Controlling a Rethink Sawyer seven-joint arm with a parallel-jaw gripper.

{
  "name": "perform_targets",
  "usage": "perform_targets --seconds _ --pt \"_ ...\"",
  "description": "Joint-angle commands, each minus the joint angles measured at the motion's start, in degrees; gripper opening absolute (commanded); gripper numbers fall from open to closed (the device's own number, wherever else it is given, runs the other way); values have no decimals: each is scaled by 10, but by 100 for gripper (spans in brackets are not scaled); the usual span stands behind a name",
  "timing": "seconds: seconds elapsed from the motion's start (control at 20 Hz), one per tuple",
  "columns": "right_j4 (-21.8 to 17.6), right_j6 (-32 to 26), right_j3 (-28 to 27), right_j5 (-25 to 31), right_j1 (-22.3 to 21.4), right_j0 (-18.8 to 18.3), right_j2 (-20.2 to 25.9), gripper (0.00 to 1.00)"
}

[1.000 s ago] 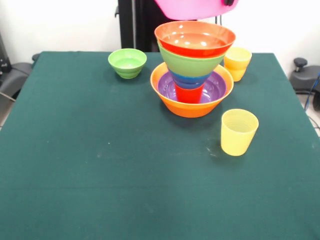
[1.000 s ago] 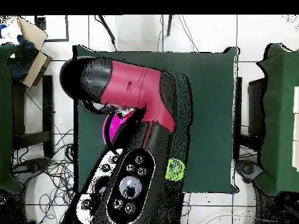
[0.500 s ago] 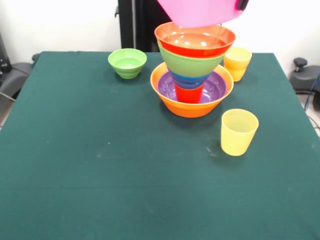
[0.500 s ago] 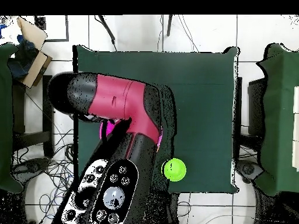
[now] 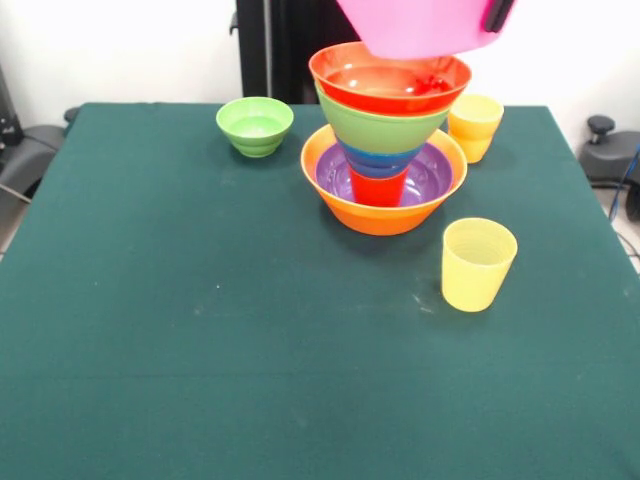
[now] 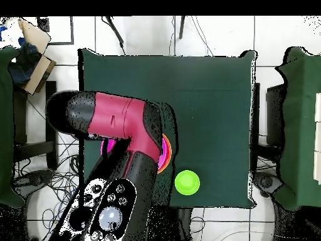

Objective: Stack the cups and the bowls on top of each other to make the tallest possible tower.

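The tower (image 5: pixel 385 150) stands at the table's far middle: a large orange bowl (image 5: pixel 380 215) at the base, a purple bowl, a red-orange cup, a blue bowl, a green bowl and a red-orange bowl (image 5: pixel 390 78) on top. The large pink bowl (image 5: pixel 425 25) hangs just above the tower's top, shifted to its right. My gripper (image 5: pixel 497 15) is shut on the bowl's right rim, mostly cut off by the top edge. In the overhead view the arm (image 6: pixel 119 125) hides most of the tower; parts of the pink bowl (image 6: pixel 163 157) show on both sides of the arm.
A small green bowl (image 5: pixel 255 125) (image 6: pixel 187 182) sits left of the tower. A yellow cup (image 5: pixel 478 263) stands in front and to the right, and a deeper yellow cup (image 5: pixel 475 127) behind on the right. The green table (image 5: pixel 200 350) spreads toward the near edge.
The pink bowl has come down a little and moved right above the tower. In the overhead view the arm has swung off the small green bowl, which now shows whole.
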Motion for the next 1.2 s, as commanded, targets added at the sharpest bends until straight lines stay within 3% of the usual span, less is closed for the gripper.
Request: perform_targets --seconds 0.05,0.25,1.2 --pt "-22 92 49 20 14 7 17 0" --pt "-28 98 44 40 18 15 9 0" --pt "-35 99 54 -10 49 26 -12 0"
